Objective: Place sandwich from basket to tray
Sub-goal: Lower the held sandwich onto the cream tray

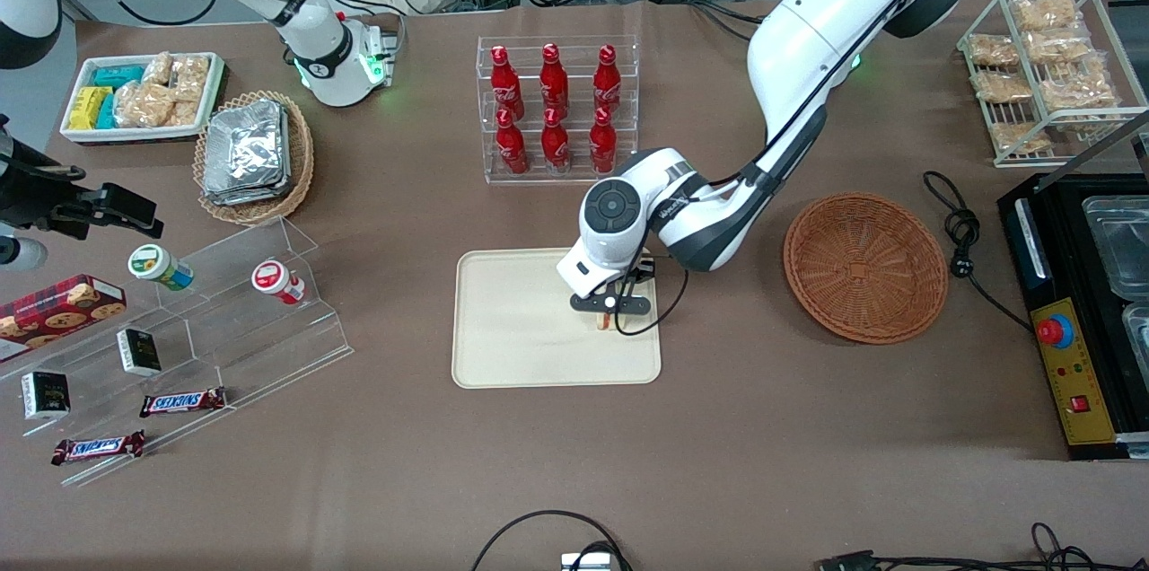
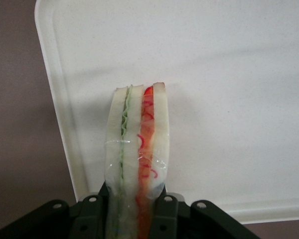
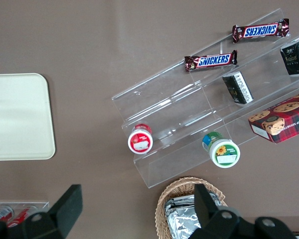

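Observation:
My left gripper (image 1: 609, 312) is over the cream tray (image 1: 503, 355), near its edge toward the working arm's end. It is shut on the sandwich (image 2: 137, 149), a wedge of white bread with green and red-orange filling. In the left wrist view the sandwich stands on edge between my fingers (image 2: 165, 216), just above or on the tray (image 2: 229, 89); I cannot tell if it touches. In the front view only a sliver of the sandwich (image 1: 608, 320) shows under the gripper. The reddish-brown wicker basket (image 1: 864, 267) lies empty beside the tray, toward the working arm's end.
A clear rack of red bottles (image 1: 556, 109) stands farther from the camera than the tray. A tan basket of foil packets (image 1: 254, 156) and an acrylic shelf with snacks (image 1: 179, 338) lie toward the parked arm's end. A black machine (image 1: 1086, 311) sits at the working arm's end.

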